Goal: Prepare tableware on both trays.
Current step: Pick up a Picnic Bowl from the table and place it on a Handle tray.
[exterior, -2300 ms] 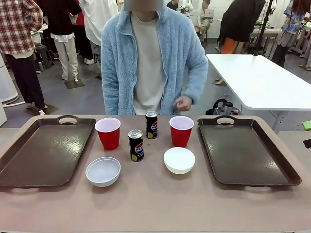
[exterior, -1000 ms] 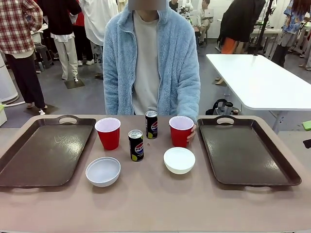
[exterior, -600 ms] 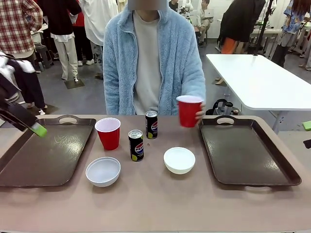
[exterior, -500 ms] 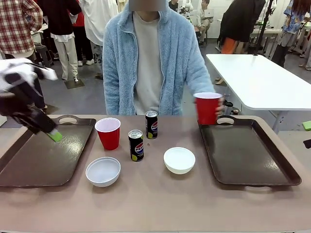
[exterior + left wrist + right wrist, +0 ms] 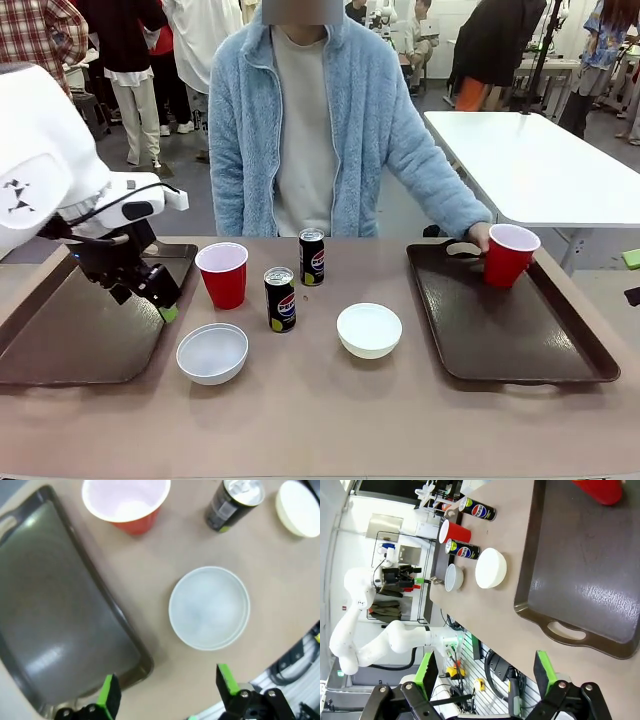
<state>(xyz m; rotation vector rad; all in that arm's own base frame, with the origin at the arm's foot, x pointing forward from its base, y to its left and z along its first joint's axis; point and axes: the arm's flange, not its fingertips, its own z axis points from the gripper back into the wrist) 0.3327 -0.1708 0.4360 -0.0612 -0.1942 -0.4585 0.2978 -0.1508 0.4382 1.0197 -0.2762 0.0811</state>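
Observation:
A person's hand holds one red cup (image 5: 509,254) (image 5: 600,490) at the far end of the right tray (image 5: 520,340) (image 5: 590,580). The other red cup (image 5: 222,274) (image 5: 126,502), two black cans (image 5: 280,299) (image 5: 312,257) and two white bowls (image 5: 212,352) (image 5: 369,330) stand on the table between the trays. My left gripper (image 5: 160,300) (image 5: 168,690) hangs open and empty over the left tray's (image 5: 60,330) (image 5: 55,610) right rim, just short of the left bowl (image 5: 209,607). My right gripper (image 5: 485,672) is open and empty, off the right tray's near end.
The person in a light blue fleece stands at the table's far side, one arm stretched to the right tray. A white table (image 5: 540,170) stands behind at the right. Other people move about in the background. The table's near strip is bare.
The person lifted the right red cup and carried it right onto the right tray. My left arm came in from the left and swung over the left tray toward the left bowl.

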